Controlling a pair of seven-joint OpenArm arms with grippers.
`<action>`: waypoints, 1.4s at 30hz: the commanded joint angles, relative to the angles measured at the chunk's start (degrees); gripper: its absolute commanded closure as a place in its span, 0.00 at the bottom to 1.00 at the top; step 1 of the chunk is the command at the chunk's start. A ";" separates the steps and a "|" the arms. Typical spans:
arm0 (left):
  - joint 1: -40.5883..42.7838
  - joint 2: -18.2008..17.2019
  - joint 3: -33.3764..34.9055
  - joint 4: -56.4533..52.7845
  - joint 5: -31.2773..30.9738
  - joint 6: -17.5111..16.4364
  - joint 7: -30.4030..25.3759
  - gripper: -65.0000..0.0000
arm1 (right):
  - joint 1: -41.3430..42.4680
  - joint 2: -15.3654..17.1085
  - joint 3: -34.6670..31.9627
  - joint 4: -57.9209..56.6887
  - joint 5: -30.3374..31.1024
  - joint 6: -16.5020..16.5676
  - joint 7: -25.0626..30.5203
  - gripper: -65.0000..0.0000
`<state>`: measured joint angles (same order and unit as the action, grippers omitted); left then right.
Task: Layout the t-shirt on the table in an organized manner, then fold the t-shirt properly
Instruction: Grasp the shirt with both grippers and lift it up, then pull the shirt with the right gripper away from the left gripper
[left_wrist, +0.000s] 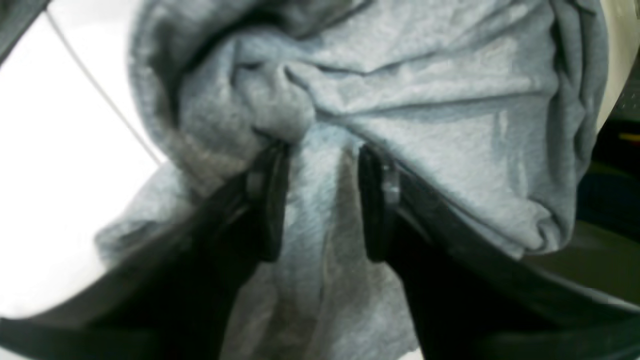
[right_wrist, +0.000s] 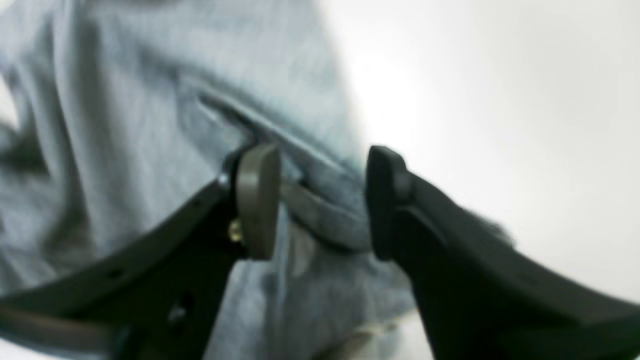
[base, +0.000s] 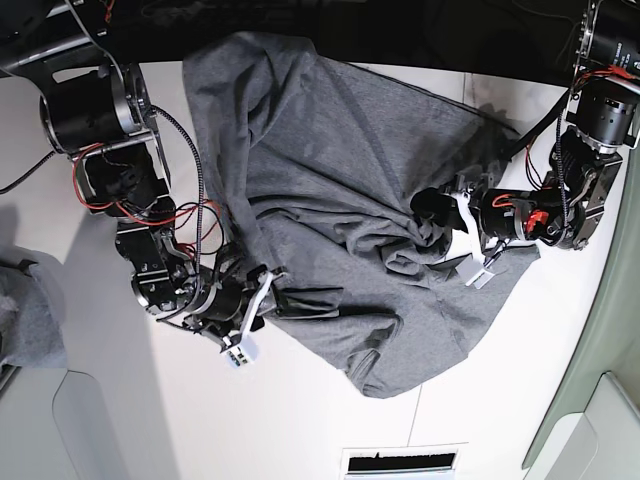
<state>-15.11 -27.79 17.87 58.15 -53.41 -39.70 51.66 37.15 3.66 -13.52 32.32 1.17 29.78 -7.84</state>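
Between the spread fingers of the left gripper (left_wrist: 322, 200) and the right gripper (right_wrist: 320, 200) runs bunched shirt (base: 330, 180), lying crumpled on the table (base: 90, 410). Neither pair pinches it. Risk: cloth snags a finger (right_wrist: 257, 200) as it withdraws, undoing the layout. No readable writing.

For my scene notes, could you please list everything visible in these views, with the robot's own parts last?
t-shirt: one, heather grey, rumpled across the middle of the table.
table: one, white, under everything.
cloth bundle: one, lighter grey, at the base view's left edge.
rounded panel: one, pale grey-green, at the base view's lower right.
left gripper: one, black, jaws apart over a bunched fold of shirt.
right gripper: one, black, jaws apart astride the shirt's hem.
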 joint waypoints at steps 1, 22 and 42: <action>-1.03 -0.83 -0.33 0.72 0.02 -0.30 0.04 0.58 | 2.16 0.11 -0.57 -0.15 0.26 0.02 2.10 0.60; 2.03 -3.17 -0.31 4.09 0.37 -0.30 -0.50 0.58 | 1.68 9.99 10.19 9.79 4.59 0.04 0.66 1.00; 4.98 -3.19 -0.33 4.02 12.52 -0.30 -6.84 0.58 | -11.93 15.23 32.00 15.15 23.12 3.26 -2.54 0.64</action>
<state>-9.72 -30.15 17.61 62.13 -43.90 -41.28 42.98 23.51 18.26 18.26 46.15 23.09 32.36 -11.81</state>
